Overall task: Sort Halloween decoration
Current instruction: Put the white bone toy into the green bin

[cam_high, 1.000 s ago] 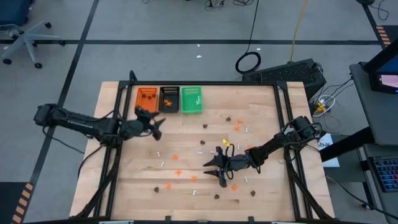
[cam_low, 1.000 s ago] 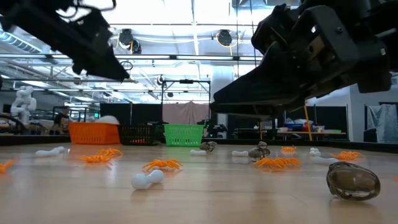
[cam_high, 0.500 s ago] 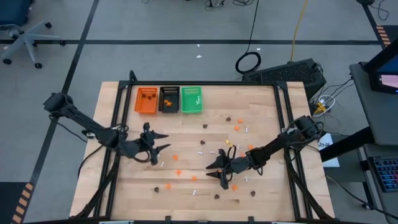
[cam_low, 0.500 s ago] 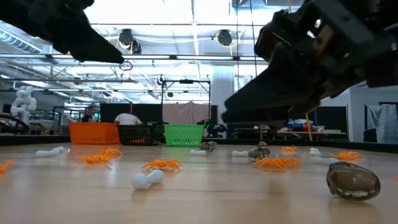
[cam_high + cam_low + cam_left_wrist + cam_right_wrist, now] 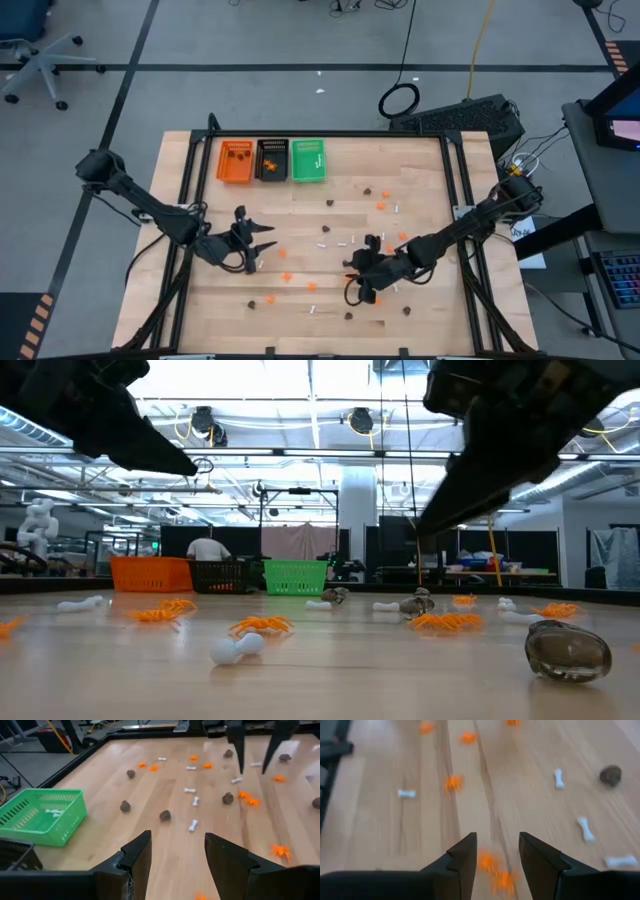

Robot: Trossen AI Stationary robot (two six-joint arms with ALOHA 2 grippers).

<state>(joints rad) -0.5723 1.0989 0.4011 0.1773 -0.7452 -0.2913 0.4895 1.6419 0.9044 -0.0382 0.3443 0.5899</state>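
The Halloween decoration lies scattered over the wooden table: orange blobs [image 5: 288, 275], dark brown blobs [image 5: 368, 190] and thin white sticks [image 5: 322, 243]. My left gripper [image 5: 264, 240] is open above the table's left middle, near a white stick [image 5: 262, 263]. In its wrist view the open left gripper [image 5: 175, 855] faces brown blobs [image 5: 165, 815] and white sticks [image 5: 193, 824]. My right gripper [image 5: 355, 288] is open over the near middle. In its wrist view the right gripper [image 5: 497, 857] straddles orange blobs [image 5: 487, 861] lying below it.
Orange tray [image 5: 235, 160], black tray [image 5: 272, 160] and green tray [image 5: 308, 160] stand side by side at the far left edge; the green tray [image 5: 42, 815] holds white sticks. A black frame [image 5: 190, 200] borders the table. In the low view a brown blob [image 5: 567, 650] lies near.
My left gripper has swung away from the trays toward the table's near edge and come lower over the scattered trinkets. My right gripper has shifted a little toward the right edge. No trinket has moved.
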